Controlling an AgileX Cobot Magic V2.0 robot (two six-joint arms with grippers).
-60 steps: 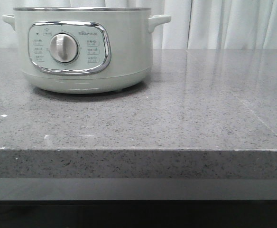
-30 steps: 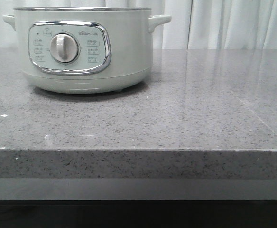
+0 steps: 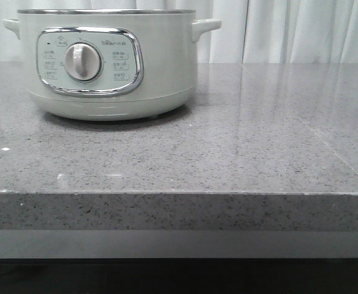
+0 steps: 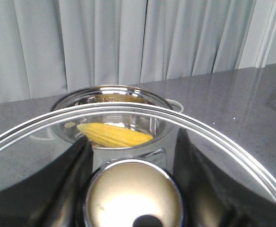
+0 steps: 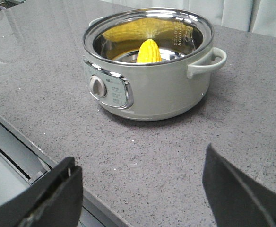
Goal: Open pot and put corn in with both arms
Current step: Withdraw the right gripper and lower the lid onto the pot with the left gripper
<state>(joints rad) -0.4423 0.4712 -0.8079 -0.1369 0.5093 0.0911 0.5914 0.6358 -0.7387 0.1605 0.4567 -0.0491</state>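
pot [image 3: 108,61] at the back left of the grey speckled surface [image 3: 228,153], control panel [image 3: 90,61] and dial [image 3: 82,61] facing the front camera, small side handles sticking out at either side. open at the top in the right wrist view [image 5: 150,71], steel inner wall shining. corn [image 5: 148,50] inside the pot, leaning with one end up against the steel wall, yellow mirrored on the metal behind it. same corn [image 4: 114,135] seen from the left wrist, lying in the open bowl beyond the raised lid [image 4: 128,142].

left gripper [image 4: 133,189] closed on the lid's round knob [image 4: 133,196], dark fingers [image 4: 67,184] on both sides of it, glass lid with its steel rim held up off the pot, in front of it and apart from the rim. right gripper [image 5: 142,189] spread wide with nothing between the fingers [image 5: 57,196], hanging over the surface near its front edge, well apart from the pot. pale curtain [image 3: 289,30] behind the surface.
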